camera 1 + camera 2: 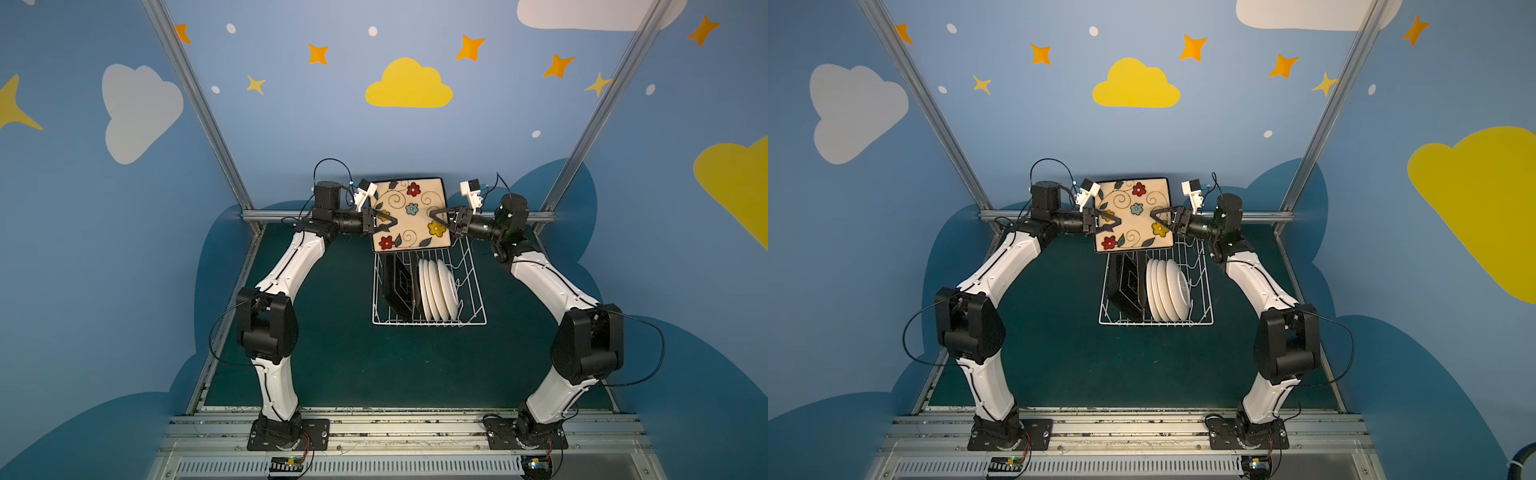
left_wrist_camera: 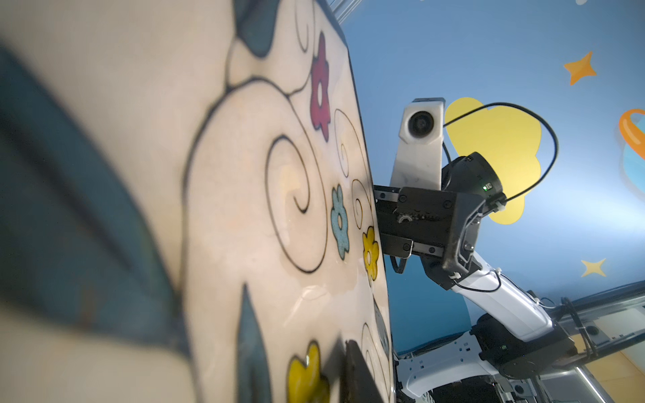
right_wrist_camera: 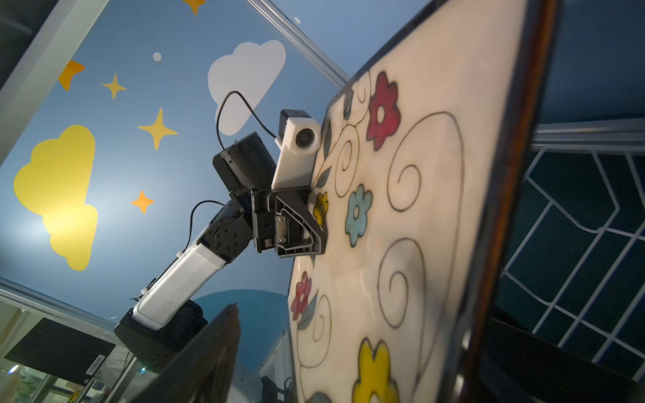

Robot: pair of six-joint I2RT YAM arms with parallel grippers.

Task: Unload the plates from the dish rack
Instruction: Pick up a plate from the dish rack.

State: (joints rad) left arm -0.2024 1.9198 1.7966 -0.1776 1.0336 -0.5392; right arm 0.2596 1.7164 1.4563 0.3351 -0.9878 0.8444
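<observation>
Flowered plate (image 1: 409, 216): rounded-square, cream face with red, blue and yellow flowers and black scrolls, dark rim; raised at frame centre in both top views, face toward the camera, slightly tilted, lower edge overlapping the upper end of the dish rack (image 1: 471, 286); contact with the rack wires not discernible. Left gripper (image 1: 386, 221): at the plate's left edge, clenched on it, one triangular finger across the cream face; in the right wrist view (image 3: 314, 223) seen pressed against the face by the yellow flower. Left finger (image 2: 359, 370): dark, lying on the plate face in the left wrist view. Right gripper (image 1: 434, 215): at the plate's right edge, released, jaws spread with the edge between them; one finger (image 3: 209, 349) standing well clear of the cream face in the right wrist view. Dish rack: white wire, sloped sides, below the raised plate at lower centre, resting on the dark green table (image 1: 332, 353). Round white plates (image 1: 438, 291): four, on edge, packed side by side in the rack, right of its middle. Dark plate (image 1: 399, 286): rounded-square, black, leaning in the rack's left part, just beside the white ones.
</observation>
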